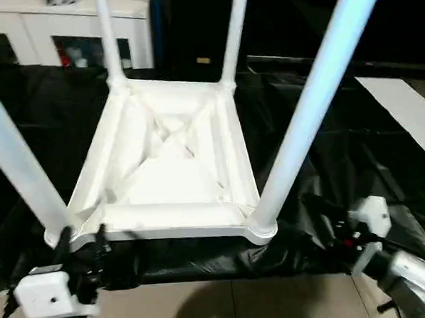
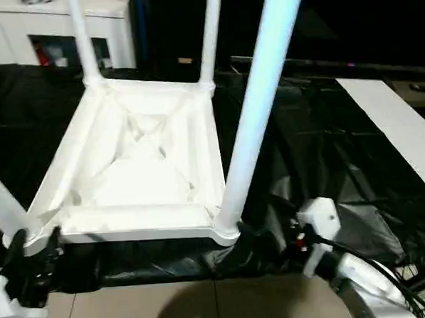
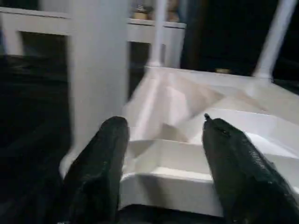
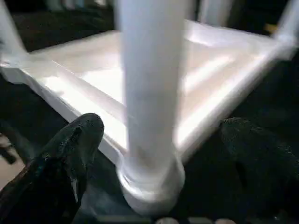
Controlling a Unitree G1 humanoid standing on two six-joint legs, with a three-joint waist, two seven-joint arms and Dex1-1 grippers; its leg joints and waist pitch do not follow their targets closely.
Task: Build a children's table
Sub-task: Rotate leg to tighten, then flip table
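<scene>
The table (image 1: 174, 168) lies upside down on a black sheet (image 1: 340, 152), with four legs (image 1: 316, 104) standing up in its corners. Both sets of fingers are wide and hold nothing: the left gripper (image 3: 163, 154) is near one front corner, the right gripper (image 4: 159, 154) just short of the other front leg.

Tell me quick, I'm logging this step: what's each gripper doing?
Left gripper: open, holding nothing, at the tabletop edge.
Right gripper: open, fingers pointed at a leg.
</scene>
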